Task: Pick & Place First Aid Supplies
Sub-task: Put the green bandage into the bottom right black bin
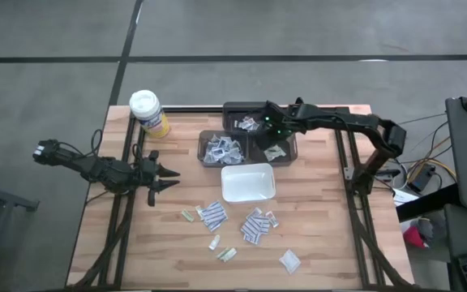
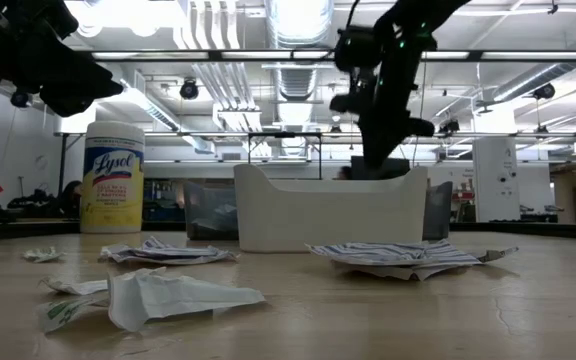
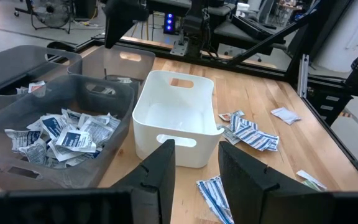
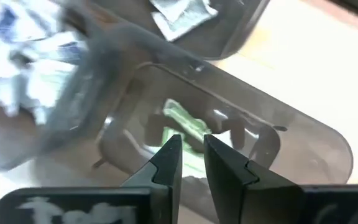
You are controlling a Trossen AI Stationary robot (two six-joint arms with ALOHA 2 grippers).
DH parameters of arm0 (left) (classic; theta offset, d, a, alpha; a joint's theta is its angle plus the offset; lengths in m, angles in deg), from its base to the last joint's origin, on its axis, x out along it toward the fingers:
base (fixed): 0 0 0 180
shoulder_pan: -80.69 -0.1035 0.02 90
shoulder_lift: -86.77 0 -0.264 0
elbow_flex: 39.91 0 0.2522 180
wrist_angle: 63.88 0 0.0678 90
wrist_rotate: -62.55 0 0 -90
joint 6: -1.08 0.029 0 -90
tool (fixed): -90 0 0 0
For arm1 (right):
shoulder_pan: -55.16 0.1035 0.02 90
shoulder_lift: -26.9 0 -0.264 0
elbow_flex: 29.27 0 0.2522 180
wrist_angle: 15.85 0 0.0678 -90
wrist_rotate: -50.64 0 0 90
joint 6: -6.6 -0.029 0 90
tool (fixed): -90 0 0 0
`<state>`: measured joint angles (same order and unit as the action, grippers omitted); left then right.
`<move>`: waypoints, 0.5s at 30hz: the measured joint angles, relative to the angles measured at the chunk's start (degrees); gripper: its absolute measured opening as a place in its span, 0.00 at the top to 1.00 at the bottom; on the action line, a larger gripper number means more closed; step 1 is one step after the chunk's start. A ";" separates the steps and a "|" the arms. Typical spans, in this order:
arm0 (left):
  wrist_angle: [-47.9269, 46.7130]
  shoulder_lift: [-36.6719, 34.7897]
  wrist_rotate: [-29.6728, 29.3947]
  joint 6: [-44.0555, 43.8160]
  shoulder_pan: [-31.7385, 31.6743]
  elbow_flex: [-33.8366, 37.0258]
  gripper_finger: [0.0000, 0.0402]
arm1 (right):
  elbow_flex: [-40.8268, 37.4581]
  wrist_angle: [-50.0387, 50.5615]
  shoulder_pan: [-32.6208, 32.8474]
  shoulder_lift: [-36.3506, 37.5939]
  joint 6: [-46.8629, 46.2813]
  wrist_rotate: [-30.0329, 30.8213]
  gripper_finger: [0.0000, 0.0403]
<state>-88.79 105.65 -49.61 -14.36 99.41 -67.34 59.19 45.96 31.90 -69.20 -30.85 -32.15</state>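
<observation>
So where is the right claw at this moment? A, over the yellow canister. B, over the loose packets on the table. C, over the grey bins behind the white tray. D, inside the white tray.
C: the high view shows the right claw over the grey bins, behind the white tray; its wrist view looks down into a bin holding a greenish packet.

Greenish packet (image 4: 182, 124) under the right claw (image 4: 191, 155) is blurred
</observation>
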 joint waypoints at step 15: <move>-0.01 0.00 0.01 0.02 0.00 0.00 0.71 | 0.00 -0.35 14.43 14.61 5.08 0.28 0.84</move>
<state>-88.81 105.65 -49.60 -14.34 99.41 -67.34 59.19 45.61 46.33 -54.59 -25.77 -31.87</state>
